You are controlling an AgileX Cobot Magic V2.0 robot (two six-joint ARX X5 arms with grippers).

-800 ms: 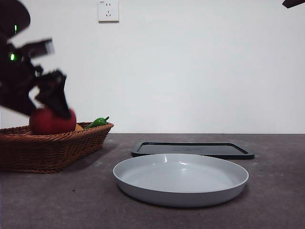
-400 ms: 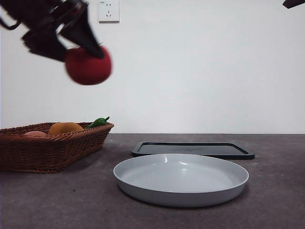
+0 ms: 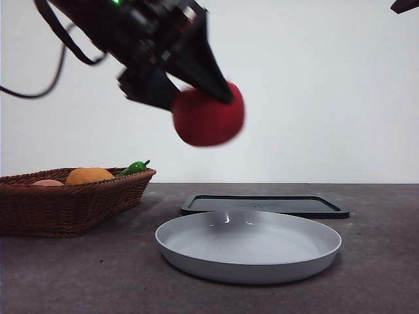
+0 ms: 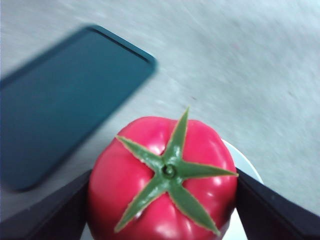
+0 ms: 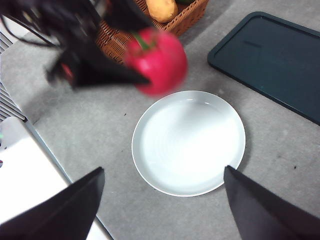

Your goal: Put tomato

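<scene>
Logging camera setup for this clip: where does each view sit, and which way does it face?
Front: low at table height, looking level across; left claw carries the glossy red round tomato above the round grey plate.
Left wrist: looks down past its jaws on the tomato.
Right wrist: high, looking down; open right claw over the plate.
All three show the tomato.

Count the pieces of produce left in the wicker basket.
3 show: an orange fruit, a green pepper beside it, and a pale pink piece barely above the rim. The basket wall may hide more.
</scene>
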